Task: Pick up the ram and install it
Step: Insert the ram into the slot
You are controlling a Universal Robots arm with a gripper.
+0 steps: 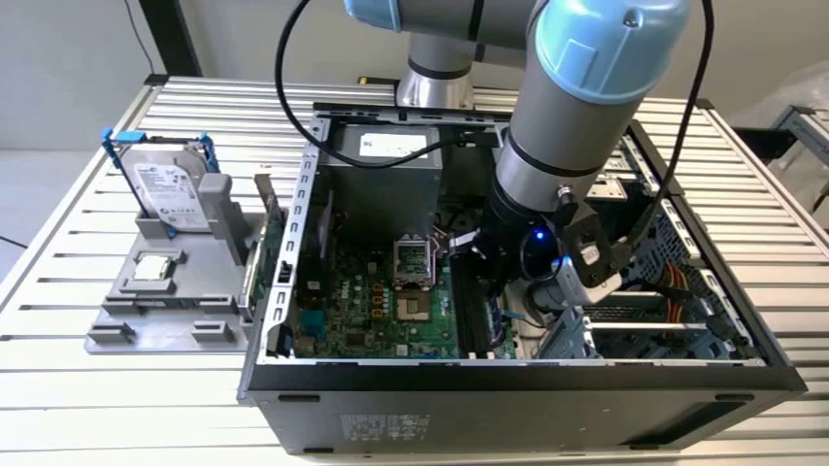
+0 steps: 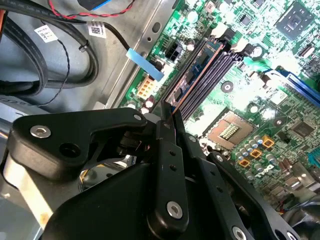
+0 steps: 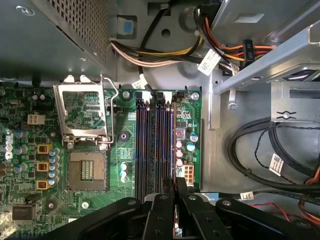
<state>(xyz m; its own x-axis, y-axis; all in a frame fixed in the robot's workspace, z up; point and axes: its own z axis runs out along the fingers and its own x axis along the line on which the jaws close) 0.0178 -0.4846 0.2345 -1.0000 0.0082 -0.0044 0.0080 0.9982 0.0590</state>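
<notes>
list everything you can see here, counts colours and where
table: one, slatted silver metal, under everything
computer case: one, black, open, on the table
motherboard: one, green, inside the case
processor socket: one, silver, lid raised, on the motherboard
memory slots: four, dark, beside the socket
cables: a bundle, yellow, orange and black, inside the case
fixture: one, grey, at the exterior view's left of the case
hard drive: one, silver in a blue frame, upright in the fixture
processor chip: one, small, silver, flat on the fixture
ram: one, seen edge-on, at the outermost slot
arm: one, grey and light blue, reaching into the case
gripper: one, black, shut on the ram
</notes>
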